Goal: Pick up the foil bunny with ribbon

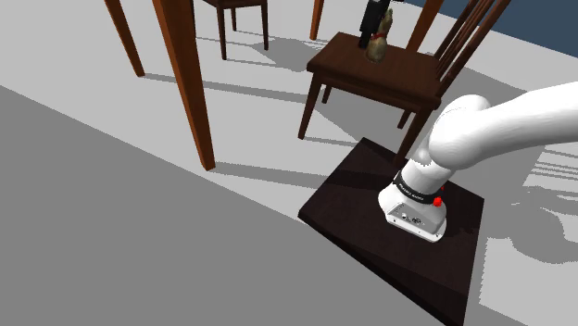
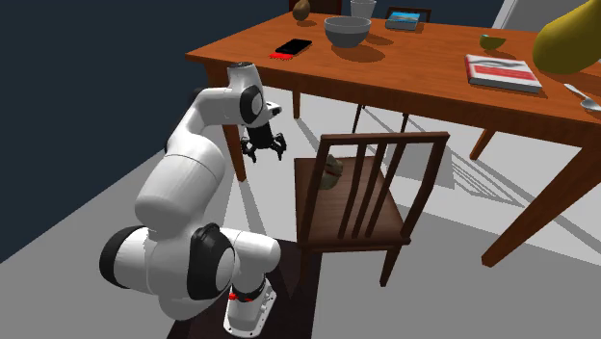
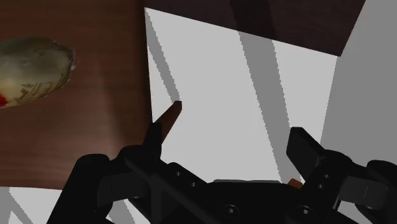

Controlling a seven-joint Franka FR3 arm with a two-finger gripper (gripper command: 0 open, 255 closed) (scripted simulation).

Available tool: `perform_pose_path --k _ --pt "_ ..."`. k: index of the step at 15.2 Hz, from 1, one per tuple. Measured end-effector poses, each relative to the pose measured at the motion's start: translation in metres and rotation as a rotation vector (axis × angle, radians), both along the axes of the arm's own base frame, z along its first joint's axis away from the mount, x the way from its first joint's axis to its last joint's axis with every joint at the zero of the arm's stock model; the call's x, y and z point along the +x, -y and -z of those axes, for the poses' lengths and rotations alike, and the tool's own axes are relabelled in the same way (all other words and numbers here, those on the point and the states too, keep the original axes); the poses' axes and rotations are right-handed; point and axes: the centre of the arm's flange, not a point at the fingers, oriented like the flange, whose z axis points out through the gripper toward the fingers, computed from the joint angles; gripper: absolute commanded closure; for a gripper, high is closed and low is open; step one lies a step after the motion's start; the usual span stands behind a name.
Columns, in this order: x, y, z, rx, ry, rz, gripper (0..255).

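Observation:
The foil bunny [image 1: 376, 46] is dull gold with a spot of red and stands on the dark wooden chair seat [image 1: 389, 74]. In the second exterior view the bunny [image 2: 330, 171] shows between the chair's back slats. My gripper [image 1: 364, 39] hangs just above the seat's edge, close beside the bunny. The gripper [image 2: 265, 152] is open, its fingers spread with nothing between them. In the wrist view the bunny [image 3: 32, 70] lies off to the side of one finger [image 3: 154, 135], outside the gap, and the gripper [image 3: 229, 143] looks down past the seat's edge at the grey floor.
The chair's slatted back [image 2: 376, 188] rises to one side of the bunny and the gripper. A wooden table [image 2: 424, 82] behind it carries a bowl [image 2: 347, 31], a phone [image 2: 293, 46] and a book [image 2: 503, 69]. Table legs [image 1: 190, 83] stand nearby. My dark stand [image 1: 370, 185] sits below.

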Motion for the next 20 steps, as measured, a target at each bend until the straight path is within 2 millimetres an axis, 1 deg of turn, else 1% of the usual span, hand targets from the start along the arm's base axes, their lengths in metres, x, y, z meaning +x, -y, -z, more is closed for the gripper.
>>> perform_pose_path --k 1,2,4,6,8,10,16,19,20 --pt "0.000 0.000 0.000 0.000 0.000 0.000 0" --pt "0.000 0.005 -0.001 -0.008 0.005 -0.002 0" --pt "-0.001 0.023 -0.001 -0.036 0.022 -0.009 0" --pt "-0.001 0.044 0.002 -0.070 0.041 -0.019 0" --pt "0.001 0.064 -0.002 -0.106 0.061 -0.029 0" --pt "0.000 0.081 -0.001 -0.142 0.081 -0.039 0" --pt "0.002 0.145 -0.015 -0.251 0.142 -0.069 0" --pt "0.004 0.170 -0.019 -0.299 0.168 -0.083 0" --pt "0.004 0.174 -0.018 -0.305 0.171 -0.085 0"
